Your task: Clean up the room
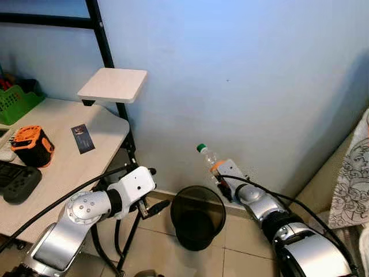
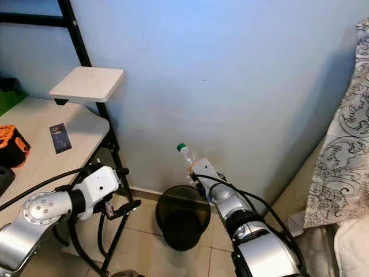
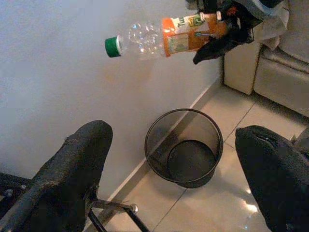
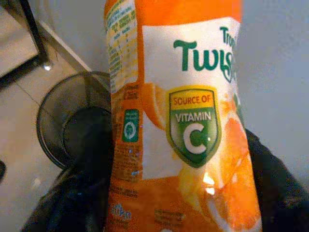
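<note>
An empty clear plastic bottle [image 1: 210,159] with a green cap and an orange label [image 4: 178,121] hangs in the air near the wall, just above the far rim of a black mesh waste bin [image 1: 198,214]. My right gripper [image 1: 221,180] is shut on its lower, labelled end; the cap points up and away. The bin stands on the tiled floor and looks empty inside [image 3: 186,157]. My left gripper [image 3: 178,188] is open, held low beside the desk leg to the left of the bin, with nothing between its fingers [image 3: 77,169].
A white desk [image 1: 63,167] at the left carries an orange and black device [image 1: 33,145], a dark card [image 1: 83,138], a black controller [image 1: 18,182] and a green basket [image 1: 17,103]. A black metal frame [image 1: 109,57] holds a small white shelf [image 1: 113,84]. Patterned cloth [image 1: 354,179] hangs at the right.
</note>
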Controlling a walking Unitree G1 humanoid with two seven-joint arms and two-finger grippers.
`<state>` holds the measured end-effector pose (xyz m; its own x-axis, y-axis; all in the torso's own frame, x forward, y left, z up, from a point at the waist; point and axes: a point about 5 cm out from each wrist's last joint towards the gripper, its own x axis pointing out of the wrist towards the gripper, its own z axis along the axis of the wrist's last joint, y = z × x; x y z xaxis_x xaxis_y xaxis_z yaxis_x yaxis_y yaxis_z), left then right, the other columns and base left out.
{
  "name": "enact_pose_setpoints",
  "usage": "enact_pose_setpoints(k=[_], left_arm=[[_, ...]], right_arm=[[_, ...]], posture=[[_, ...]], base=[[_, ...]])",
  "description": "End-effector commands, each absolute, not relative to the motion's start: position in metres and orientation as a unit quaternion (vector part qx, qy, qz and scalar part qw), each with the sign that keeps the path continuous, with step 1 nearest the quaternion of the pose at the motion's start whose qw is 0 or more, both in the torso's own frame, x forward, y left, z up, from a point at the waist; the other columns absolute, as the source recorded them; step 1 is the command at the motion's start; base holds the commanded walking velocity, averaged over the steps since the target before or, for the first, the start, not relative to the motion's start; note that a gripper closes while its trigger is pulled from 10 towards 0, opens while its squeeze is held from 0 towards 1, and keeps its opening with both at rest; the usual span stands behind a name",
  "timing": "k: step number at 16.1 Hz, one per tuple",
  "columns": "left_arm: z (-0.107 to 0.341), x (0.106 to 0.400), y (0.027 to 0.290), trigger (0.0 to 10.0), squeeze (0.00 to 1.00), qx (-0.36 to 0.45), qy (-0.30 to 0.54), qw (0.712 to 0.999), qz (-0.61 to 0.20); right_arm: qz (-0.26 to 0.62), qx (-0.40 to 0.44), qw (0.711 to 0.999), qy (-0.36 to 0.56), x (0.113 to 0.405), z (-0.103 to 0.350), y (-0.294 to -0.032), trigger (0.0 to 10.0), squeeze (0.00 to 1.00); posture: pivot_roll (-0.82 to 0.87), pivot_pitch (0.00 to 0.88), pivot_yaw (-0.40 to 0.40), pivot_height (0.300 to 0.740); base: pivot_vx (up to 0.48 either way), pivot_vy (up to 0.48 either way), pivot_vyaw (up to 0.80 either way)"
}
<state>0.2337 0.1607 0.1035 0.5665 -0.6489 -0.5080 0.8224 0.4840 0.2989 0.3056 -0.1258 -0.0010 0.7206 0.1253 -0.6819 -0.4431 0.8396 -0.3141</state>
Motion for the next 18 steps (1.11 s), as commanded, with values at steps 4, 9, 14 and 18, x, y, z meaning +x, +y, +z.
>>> enact_pose_setpoints(k=[4, 9, 14, 18], left_arm=[[0.105, 0.234, 0.166, 10.0, 0.00, 0.267, 0.168, 0.846, -0.431], [0.104, 0.233, 0.167, 10.0, 0.00, 0.268, 0.170, 0.845, -0.430], [0.101, 0.231, 0.169, 10.0, 0.00, 0.256, 0.176, 0.862, -0.402], [0.100, 0.231, 0.171, 10.0, 0.00, 0.182, 0.158, 0.928, -0.284]], right_arm=[[0.155, -0.235, 0.906, 0.317, 0.313, 0.006, -0.118, 10.0, 1.00], [0.154, -0.222, 0.908, 0.321, 0.309, 0.002, -0.116, 10.0, 1.00], [0.126, -0.150, 0.930, 0.312, 0.304, -0.002, -0.128, 10.0, 1.00], [0.090, -0.043, 0.970, 0.223, 0.294, 0.013, -0.167, 10.0, 1.00]], posture=[[0.10, 0.000, 0.010, 0.740], [0.10, 0.000, 0.014, 0.740], [0.10, 0.000, 0.026, 0.740], [0.05, 0.000, 0.059, 0.740]], base=[[0.000, 0.000, 0.00], [0.000, 0.000, 0.00], [0.000, 0.000, 0.00], [0.000, 0.000, 0.00]])
